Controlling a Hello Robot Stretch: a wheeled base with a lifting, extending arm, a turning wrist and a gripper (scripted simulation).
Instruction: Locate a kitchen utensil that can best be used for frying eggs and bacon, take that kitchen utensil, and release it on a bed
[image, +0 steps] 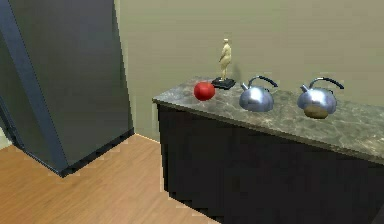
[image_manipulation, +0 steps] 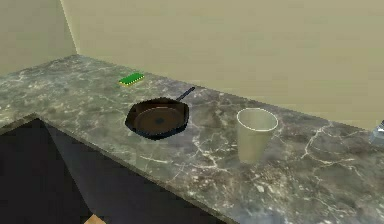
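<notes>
statuette (image: 226, 62) | red ball (image: 204, 91) | kettle (image: 257, 96) – second kettle (image: 318, 99) | pale cup (image_manipulation: 256, 134)

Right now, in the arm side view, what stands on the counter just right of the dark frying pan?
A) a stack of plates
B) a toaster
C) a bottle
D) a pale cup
D: a pale cup stands upright on the marbled counter, apart from the frying pan.

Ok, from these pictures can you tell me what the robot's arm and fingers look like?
No, their colours, shapes and markings can't be told from these. The arm side view takes in a marbled counter with a black frying pan, a white cup and a small green thing.
</notes>
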